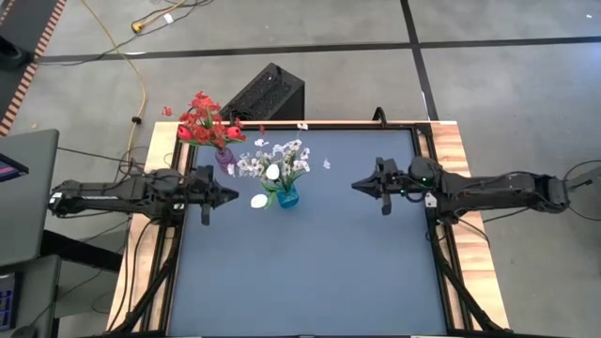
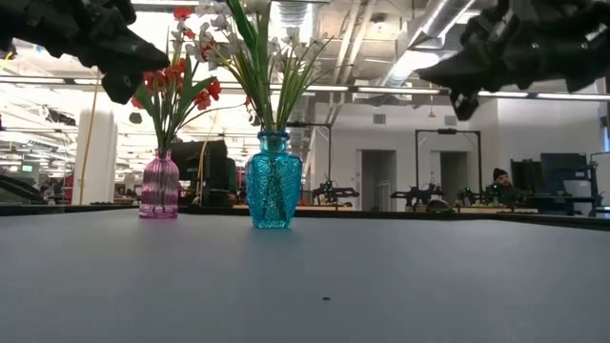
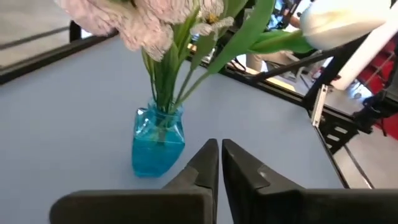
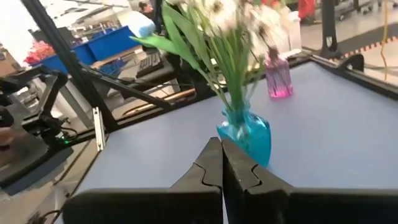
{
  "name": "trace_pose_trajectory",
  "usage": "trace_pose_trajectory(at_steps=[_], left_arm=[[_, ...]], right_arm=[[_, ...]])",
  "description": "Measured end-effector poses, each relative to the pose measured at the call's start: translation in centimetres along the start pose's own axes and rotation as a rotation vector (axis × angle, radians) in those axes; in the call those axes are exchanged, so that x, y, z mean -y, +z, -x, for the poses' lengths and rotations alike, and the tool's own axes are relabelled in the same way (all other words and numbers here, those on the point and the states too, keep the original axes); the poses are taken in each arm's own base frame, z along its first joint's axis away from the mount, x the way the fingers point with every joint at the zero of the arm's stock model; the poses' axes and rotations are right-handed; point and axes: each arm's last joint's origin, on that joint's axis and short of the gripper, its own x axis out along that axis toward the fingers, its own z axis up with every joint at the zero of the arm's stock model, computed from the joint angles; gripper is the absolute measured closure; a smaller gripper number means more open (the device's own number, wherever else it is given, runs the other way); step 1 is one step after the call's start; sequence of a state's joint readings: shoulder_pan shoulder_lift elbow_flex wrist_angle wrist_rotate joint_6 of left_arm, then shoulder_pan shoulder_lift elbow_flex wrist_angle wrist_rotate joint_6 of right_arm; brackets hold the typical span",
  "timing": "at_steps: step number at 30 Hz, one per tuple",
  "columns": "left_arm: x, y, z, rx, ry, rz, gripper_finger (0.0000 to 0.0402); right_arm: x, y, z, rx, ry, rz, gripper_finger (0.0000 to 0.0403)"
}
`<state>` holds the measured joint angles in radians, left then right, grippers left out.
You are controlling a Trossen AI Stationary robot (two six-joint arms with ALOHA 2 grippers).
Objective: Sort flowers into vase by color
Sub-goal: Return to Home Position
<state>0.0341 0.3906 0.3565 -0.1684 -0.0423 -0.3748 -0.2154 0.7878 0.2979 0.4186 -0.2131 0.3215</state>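
Blue vase standing upright left of table centre, holding white flowers; stems fanning upward. Pink vase standing beside it, nearer back-left corner, holding red flowers. Front half of table lying open. Left gripper hovering just left of blue vase, fingers pressed together, empty. Right gripper hovering well to its right, fingers likewise together, empty.

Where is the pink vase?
In the high view, the pink vase stands near the upper-left edge of the table, beside the blue vase, holding red flowers.
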Motion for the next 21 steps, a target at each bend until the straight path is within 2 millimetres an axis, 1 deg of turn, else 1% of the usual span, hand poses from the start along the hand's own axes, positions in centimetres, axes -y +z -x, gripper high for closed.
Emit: trace_pose_trajectory(at_steps=[6,12,16,18,21], left_arm=[[-0.1,0.2,0.4,0.047,0.050,-0.013,0.0399],[-0.2,0.1,0.0,0.035,0.064,-0.002,0.0401],[-0.3,0.2,0.0,0.049,0.103,-0.014,0.0401],[-0.2,0.4,0.0,0.081,0.100,-0.005,0.0401],[-0.1,0.5,-0.3,0.188,0.043,0.011,0.0401]], right_arm=[[0.5,-1.8,1.2,0.024,-0.003,-0.026,0.0384],[0.8,-3.3,2.2,0.155,0.042,-0.018,0.0384],[1.1,-4.1,2.5,0.152,0.025,-0.028,0.0384],[1.2,-4.3,2.6,0.150,0.022,-0.039,0.0384],[1.2,-4.3,2.6,0.151,0.026,-0.038,0.0384]])
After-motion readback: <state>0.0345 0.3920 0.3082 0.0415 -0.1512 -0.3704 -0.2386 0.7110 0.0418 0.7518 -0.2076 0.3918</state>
